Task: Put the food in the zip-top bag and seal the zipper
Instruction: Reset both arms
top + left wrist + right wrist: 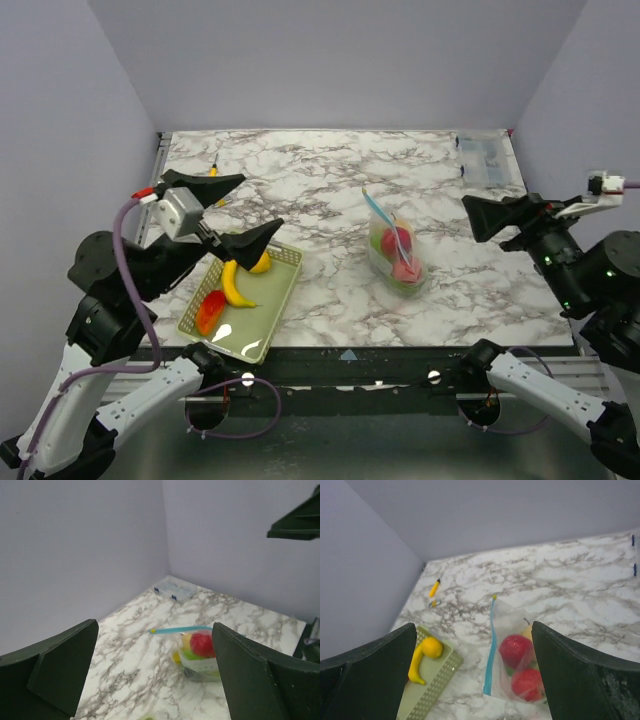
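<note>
Zip-top bag [398,262] is seen on the tabletop [320,170], right of centre, well apart from the mesh basket [283,300]; red and green food [398,240] is visible inside. Film is judged thin, floppy, light and slippery, best pinched at the stiffer zipper [378,212]. Zipper is run near-to-far, raised, on the basket side. Left claw [258,203] and right claw [470,215] are spread wide, nothing gripped

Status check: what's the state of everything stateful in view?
left gripper: open, empty.
right gripper: open, empty.
zip-top bag: holds red, green and yellow food.
zipper: looks closed, one flat strip.
basket: holds banana plus two more pieces.
</note>
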Available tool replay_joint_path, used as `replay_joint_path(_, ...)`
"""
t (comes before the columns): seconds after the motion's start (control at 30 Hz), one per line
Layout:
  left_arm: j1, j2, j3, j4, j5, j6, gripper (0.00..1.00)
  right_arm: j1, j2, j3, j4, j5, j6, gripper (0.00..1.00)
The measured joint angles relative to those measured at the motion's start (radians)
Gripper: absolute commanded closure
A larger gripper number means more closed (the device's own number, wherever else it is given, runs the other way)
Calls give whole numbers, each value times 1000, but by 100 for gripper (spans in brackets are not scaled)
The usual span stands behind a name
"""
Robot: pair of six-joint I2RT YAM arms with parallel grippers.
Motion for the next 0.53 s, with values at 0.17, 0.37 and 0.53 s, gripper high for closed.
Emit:
replay_joint_path(0.17, 0, -55, 15, 36, -120, -12, 1, 0, -57, 39, 31, 77, -44, 0)
replay_joint_path(0.37, 0, -71, 42, 52, -229, -2, 1, 0, -87, 54, 36, 164, -85, 0)
replay_joint_path(0.53, 0, -83, 72, 63, -296, 31, 1, 0, -142, 61, 52, 180, -111, 0)
